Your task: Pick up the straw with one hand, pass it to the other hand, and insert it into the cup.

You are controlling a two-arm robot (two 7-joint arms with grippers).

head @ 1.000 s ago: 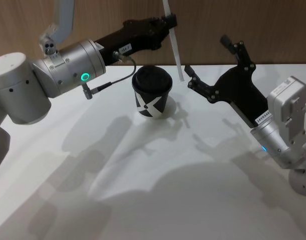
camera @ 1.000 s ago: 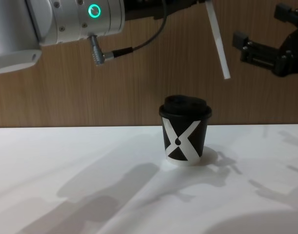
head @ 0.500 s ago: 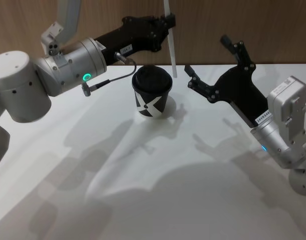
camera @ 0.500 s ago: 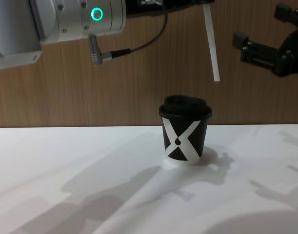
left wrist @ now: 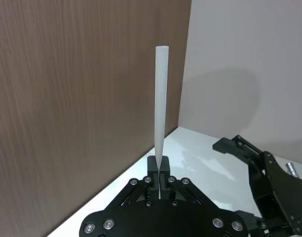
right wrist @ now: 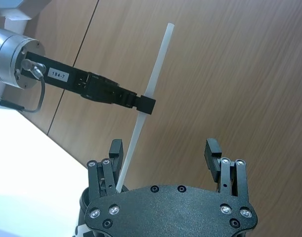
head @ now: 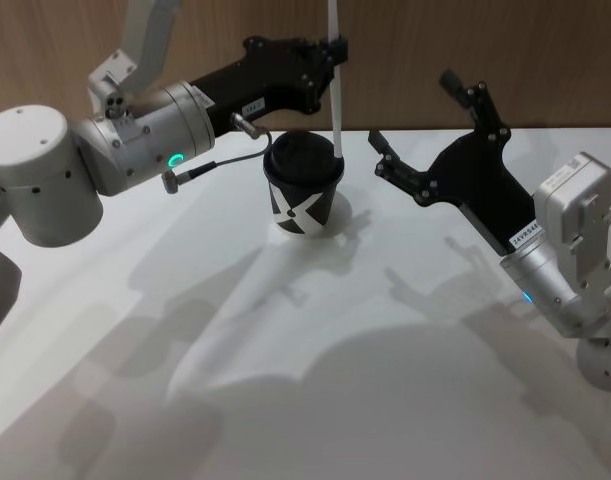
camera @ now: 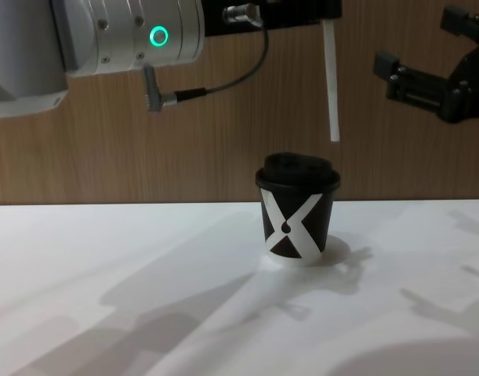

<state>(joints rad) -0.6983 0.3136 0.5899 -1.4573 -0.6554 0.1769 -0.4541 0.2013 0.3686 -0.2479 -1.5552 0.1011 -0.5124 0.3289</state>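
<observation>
My left gripper (head: 334, 50), on the silver arm with the green ring, is shut on the white straw (head: 337, 100) near its middle. The straw (camera: 330, 82) hangs almost upright. Its lower tip hovers just above the right side of the domed lid of the black cup (camera: 297, 213), not touching it. The cup (head: 303, 195) stands upright on the white table, its white X facing me. My right gripper (head: 413, 112) stays open to the right of the cup, apart from the straw. From the left wrist, the straw (left wrist: 160, 103) rises out of the shut left gripper (left wrist: 159, 171).
The white table (head: 315, 380) runs wide in front of the cup. A wood-panelled wall (camera: 223, 141) stands close behind it. A dark cable with a metal plug (camera: 157, 98) dangles from the left arm above the table.
The left gripper has turned and moved left, swinging the straw from tilted to nearly upright. Its lower tip has moved left, over the cup's lid. The right arm has not moved.
</observation>
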